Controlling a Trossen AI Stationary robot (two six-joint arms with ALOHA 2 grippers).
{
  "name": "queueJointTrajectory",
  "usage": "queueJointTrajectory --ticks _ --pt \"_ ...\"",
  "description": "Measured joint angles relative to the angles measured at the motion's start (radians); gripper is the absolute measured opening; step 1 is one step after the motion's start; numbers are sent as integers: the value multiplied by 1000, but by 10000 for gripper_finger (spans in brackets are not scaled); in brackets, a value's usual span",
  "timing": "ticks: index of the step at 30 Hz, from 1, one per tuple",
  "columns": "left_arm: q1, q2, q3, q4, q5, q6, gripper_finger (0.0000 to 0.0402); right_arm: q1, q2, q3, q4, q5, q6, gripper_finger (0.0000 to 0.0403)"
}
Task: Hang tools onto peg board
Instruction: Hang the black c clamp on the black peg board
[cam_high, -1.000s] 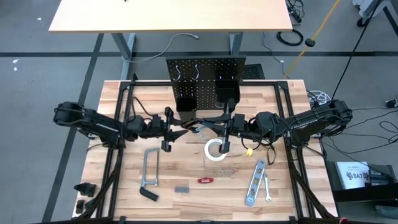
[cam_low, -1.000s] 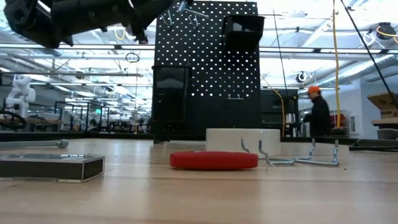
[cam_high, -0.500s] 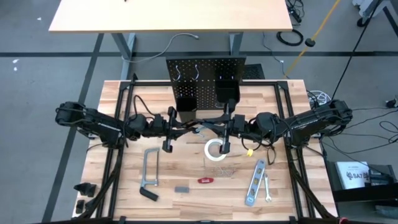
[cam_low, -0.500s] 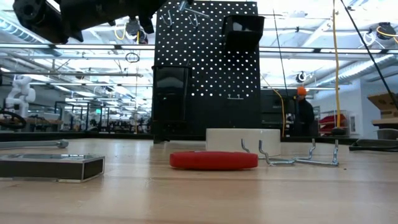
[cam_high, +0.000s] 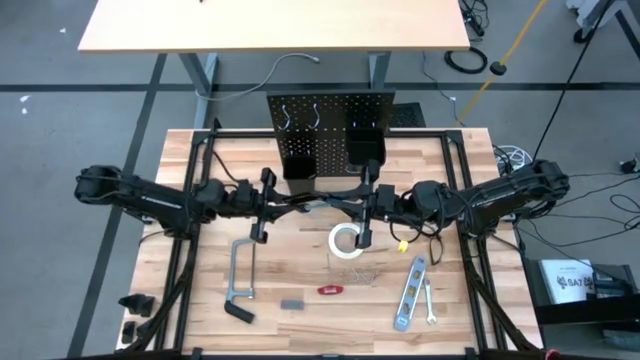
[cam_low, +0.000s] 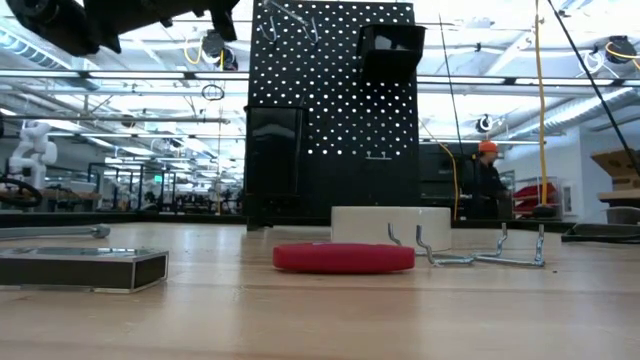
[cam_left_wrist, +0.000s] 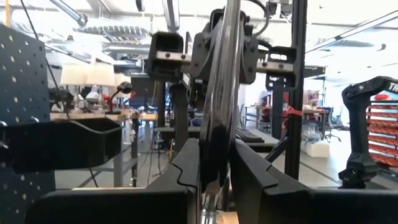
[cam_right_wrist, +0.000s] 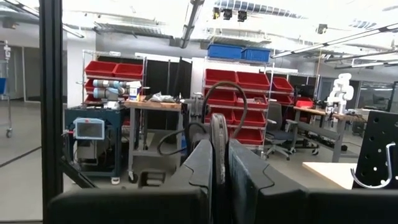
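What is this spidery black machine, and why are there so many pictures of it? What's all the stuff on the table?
It is a robot with two arms, each ending in a two-finger pincer called a gripper. One picture looks down from above, one peeks across the tabletop, and two come from little cameras on the wrists. The left gripper and the right gripper both pinch one dark metal tool in mid-air, in front of the peg board, a black board full of holes. On the wooden table lie a white tape roll, a grey bar clamp, a silver level, a small wrench, a small red object and some loose hooks.
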Motion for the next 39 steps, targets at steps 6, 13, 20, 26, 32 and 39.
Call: queueJointTrajectory --ticks 6,13,20,26,32,39 --pt "0 -99 0 -89 0 0 49 -3 -1 0 -72 0 33 19" --pt "0 -195 0 -167 -19 -2 49 -23 2 -3 -129 1 78 19" --pt "0 -261 0 -204 -55 9 49 -47 8 -5 -179 5 106 19" --pt "4 -283 3 -227 -95 28 48 -76 13 -6 -165 -1 103 19" --pt "32 -283 19 -239 -91 28 48 -96 13 -7 -145 -5 87 19" --pt "66 -285 152 -425 -77 66 48 -117 10 26 -115 -2 27 19"
